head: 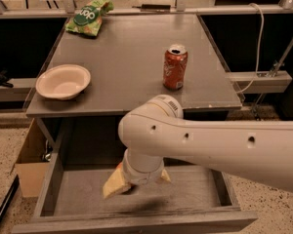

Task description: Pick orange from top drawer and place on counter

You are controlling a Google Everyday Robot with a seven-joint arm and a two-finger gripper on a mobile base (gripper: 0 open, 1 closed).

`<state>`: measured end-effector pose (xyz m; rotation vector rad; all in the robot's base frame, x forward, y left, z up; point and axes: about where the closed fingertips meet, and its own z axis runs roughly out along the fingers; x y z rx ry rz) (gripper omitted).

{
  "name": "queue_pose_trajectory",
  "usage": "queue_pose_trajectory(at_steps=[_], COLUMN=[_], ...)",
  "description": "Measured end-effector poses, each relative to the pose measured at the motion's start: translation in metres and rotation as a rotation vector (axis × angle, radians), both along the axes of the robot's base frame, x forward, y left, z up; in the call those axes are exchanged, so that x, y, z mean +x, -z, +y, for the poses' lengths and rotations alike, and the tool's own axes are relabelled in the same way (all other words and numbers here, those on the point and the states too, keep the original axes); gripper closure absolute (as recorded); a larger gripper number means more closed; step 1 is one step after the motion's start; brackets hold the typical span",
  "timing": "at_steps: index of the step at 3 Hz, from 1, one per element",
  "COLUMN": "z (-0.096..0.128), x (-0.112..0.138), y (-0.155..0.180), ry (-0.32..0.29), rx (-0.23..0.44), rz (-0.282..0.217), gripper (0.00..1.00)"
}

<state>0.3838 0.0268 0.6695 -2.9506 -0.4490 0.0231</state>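
Observation:
The top drawer [195, 193] is pulled out below the counter [127, 52]. My gripper [139, 182] reaches down into the drawer's middle, low over its floor. Its tan fingers [115, 185] are splayed apart, so it is open. The orange is hidden under the white wrist, so I cannot see whether the fingers touch it. The white arm crosses the right side of the view and covers part of the drawer.
On the counter stand a red-orange soda can [175, 67] near the right front, a white bowl [63, 82] at the left front edge and a green chip bag [88, 16] at the back left. A cardboard box [27, 162] sits on the floor left of the drawer.

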Motion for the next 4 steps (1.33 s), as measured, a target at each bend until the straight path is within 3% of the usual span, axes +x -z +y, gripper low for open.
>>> queue_pose_trajectory(at_steps=[1, 2, 3, 4], z=[0.0, 0.006, 0.022, 0.029], x=[0.0, 0.005, 0.032, 0.036], y=[0.019, 0.018, 0.026, 0.026], ry=[0.02, 0.029, 0.026, 0.019], rx=[0.061, 0.083, 0.074, 0.084], rz=[-0.058, -0.082, -0.066, -0.062], gripper=[0.0, 0.0, 0.0, 0.0])
